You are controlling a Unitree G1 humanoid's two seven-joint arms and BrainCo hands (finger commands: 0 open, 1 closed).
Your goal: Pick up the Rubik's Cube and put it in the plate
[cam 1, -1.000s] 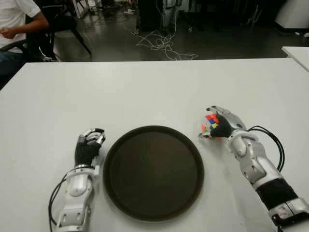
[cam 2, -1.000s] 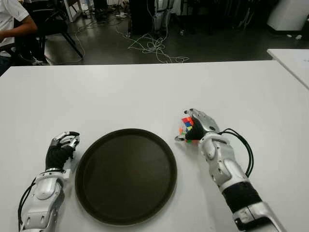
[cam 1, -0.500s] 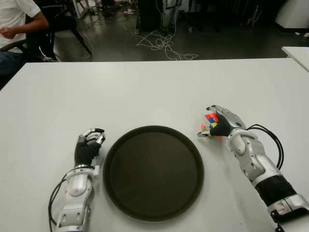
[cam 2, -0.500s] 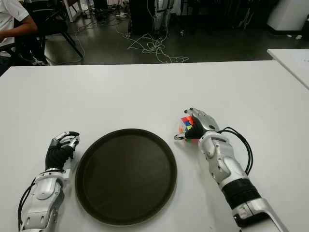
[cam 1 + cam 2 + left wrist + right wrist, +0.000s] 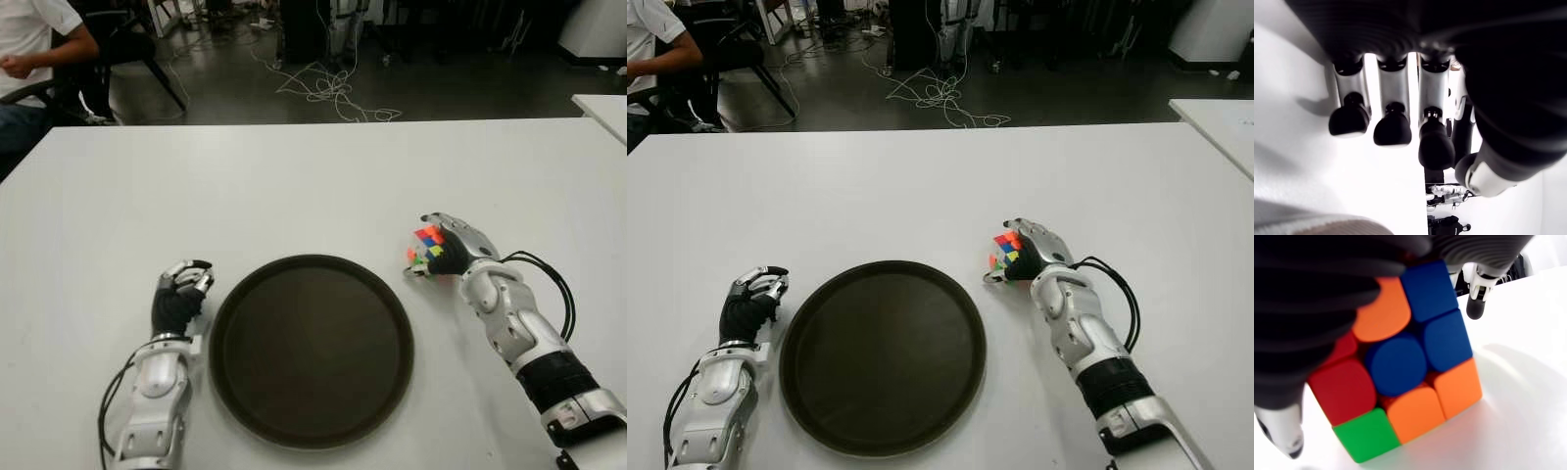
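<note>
Since a second ago your right hand (image 5: 453, 250) has stayed at the cube (image 5: 425, 251); its fingers are closed around it, just right of the plate (image 5: 312, 349). Your left hand (image 5: 179, 297) shows left of the plate, fingers curled, holding nothing.

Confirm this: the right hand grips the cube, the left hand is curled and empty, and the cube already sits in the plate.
Wrong on one count: the cube is not in the plate. Both eye views show it beside the plate's right rim, in the right hand. The plate holds nothing. The rest stands: the right hand grips the cube, and the left hand is curled and empty.
</note>
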